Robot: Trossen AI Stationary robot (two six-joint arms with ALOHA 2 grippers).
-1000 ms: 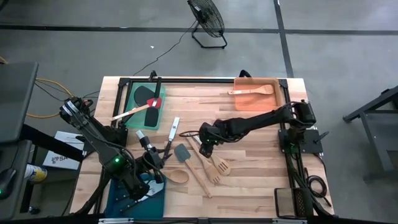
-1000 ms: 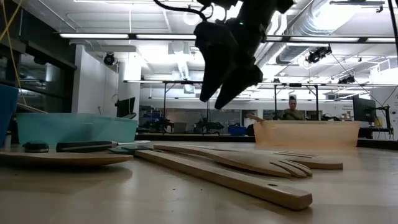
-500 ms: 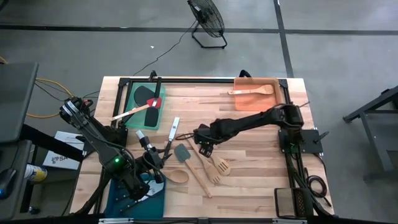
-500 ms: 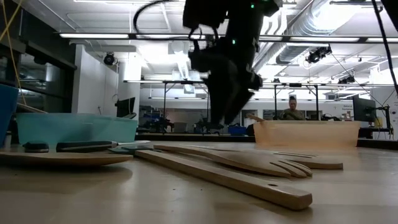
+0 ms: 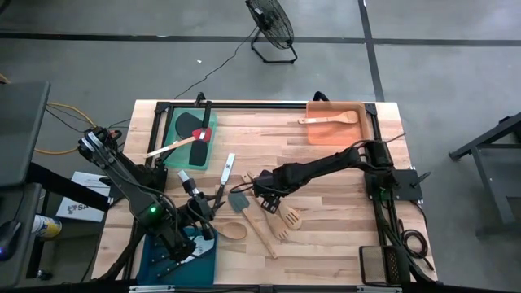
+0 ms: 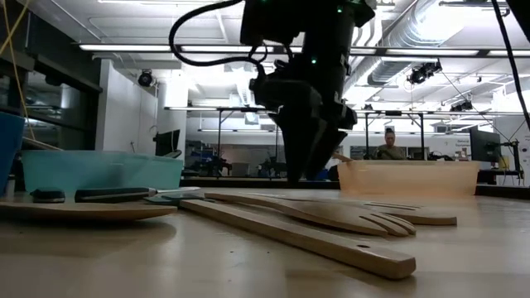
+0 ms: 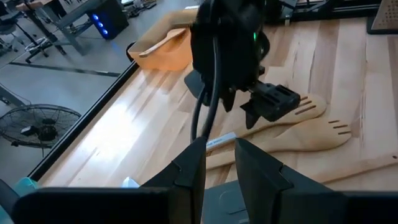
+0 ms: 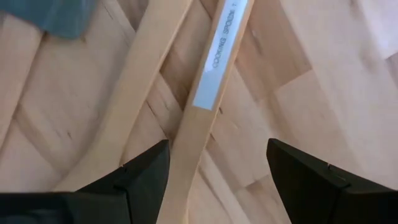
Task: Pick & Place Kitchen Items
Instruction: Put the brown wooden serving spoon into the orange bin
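Several utensils lie at the table's middle: a grey spatula [image 5: 238, 199], a wooden spoon [image 5: 234, 230], two slotted wooden turners [image 5: 285, 218] and a long labelled wooden handle [image 8: 208, 93]. My right gripper [image 5: 260, 190] [image 6: 308, 170] points down just over these handles. It is open, and its fingers [image 8: 144, 171] stand on either side of the labelled handle without touching it. My left gripper [image 7: 219, 163] waits above the table's near left, aimed at the right arm. Its fingers stand a little apart with nothing showing between them.
A green tray [image 5: 181, 142] at the far left holds black and red spatulas and a wooden utensil. An orange tray [image 5: 362, 134] at the far right holds a wooden spoon. A teal tray [image 5: 207, 259] lies under the left arm. A knife [image 5: 226, 167] lies nearby.
My right gripper has come down toward the wooden handles and shifted a little toward the table's left edge. It has tipped from slanting to pointing almost straight down, and its fingers stay apart. The utensils have not moved.
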